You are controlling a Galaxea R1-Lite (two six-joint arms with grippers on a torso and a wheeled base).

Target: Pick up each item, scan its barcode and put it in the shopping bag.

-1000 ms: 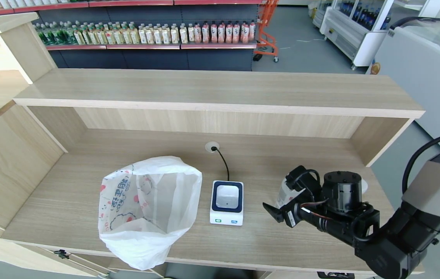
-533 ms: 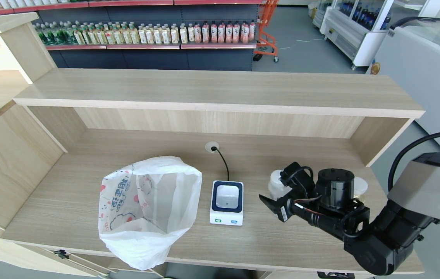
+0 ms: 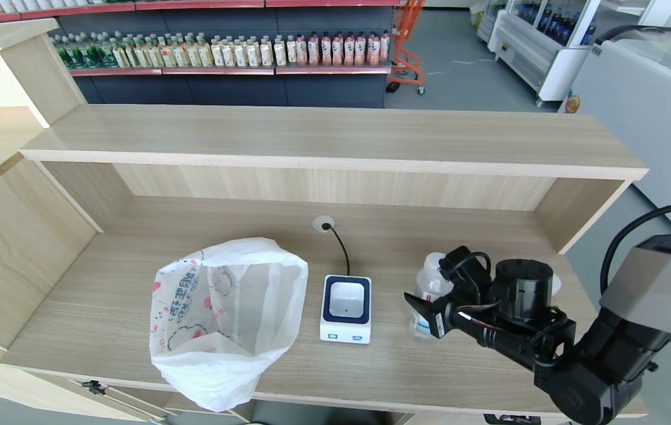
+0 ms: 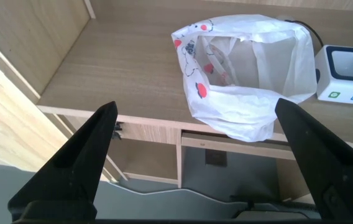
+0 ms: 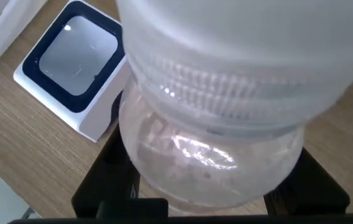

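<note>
In the head view the right gripper and its wrist covered much of the clear bottle, and its label could not be made out. A white item behind the wrist showed as a mere sliver, too little to name. In the right wrist view the bottle's top was blurred, ran past the edge and hid one corner of the scanner. The open mouth of the shopping bag showed its inside.

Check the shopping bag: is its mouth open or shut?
Open: the shopping bag stands with its mouth spread wide, its inside visible.
</note>
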